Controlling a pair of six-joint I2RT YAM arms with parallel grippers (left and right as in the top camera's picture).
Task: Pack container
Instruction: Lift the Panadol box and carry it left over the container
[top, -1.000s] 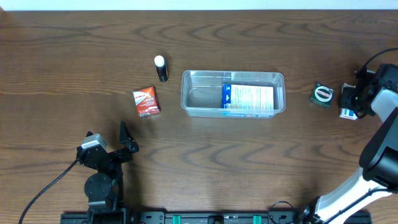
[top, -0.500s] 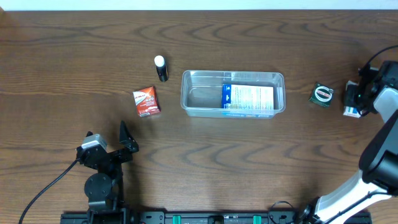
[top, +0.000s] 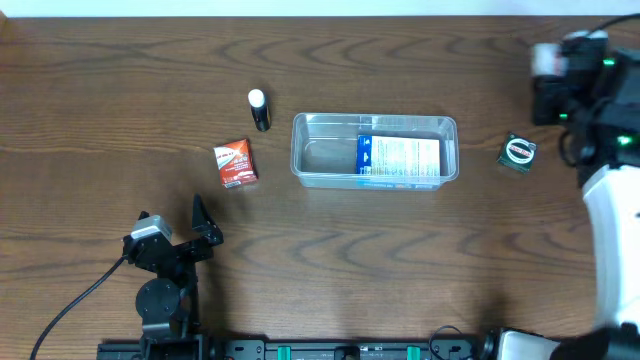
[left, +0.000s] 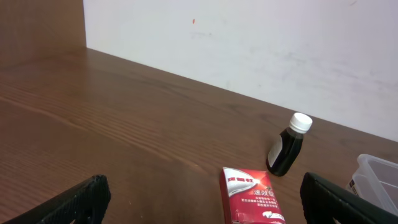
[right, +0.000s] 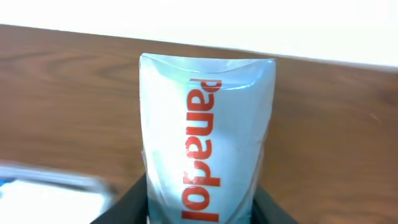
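We have the right hand (right: 202, 205) pinching a white Panadol box (right: 205, 124) by its lower end, one finger on each side, with the red lettering running up and away from the hand. In the overhead view the hand sits above the far right part of the worktop (top: 400, 260) and looks blurred.

The container (top: 322, 158) rests on the worktop well apart from this hand, inward toward the middle. A green square box (top: 518, 151) sits near the hand, roughly on the way there. A blue-and-white box (top: 398, 157) already lies flat in the end of the container nearer this hand. The farther end is bare.

Our left hand (top: 172, 212) is spread wide and holds nothing. Ahead of it are a red box (top: 236, 163) and, beyond that, a dark bottle with a white cap (top: 260, 112). The container is off to its right.

We judge the container to be light, thin clear plastic, stiff along the rim but springy in the walls. It looks smooth enough underneath to skid if a box knocks it. If we must steady it, the rim at a short end seems the best place to hold. We would lower the Panadol box in gently rather than press it, since the card looks light and easy to crush.
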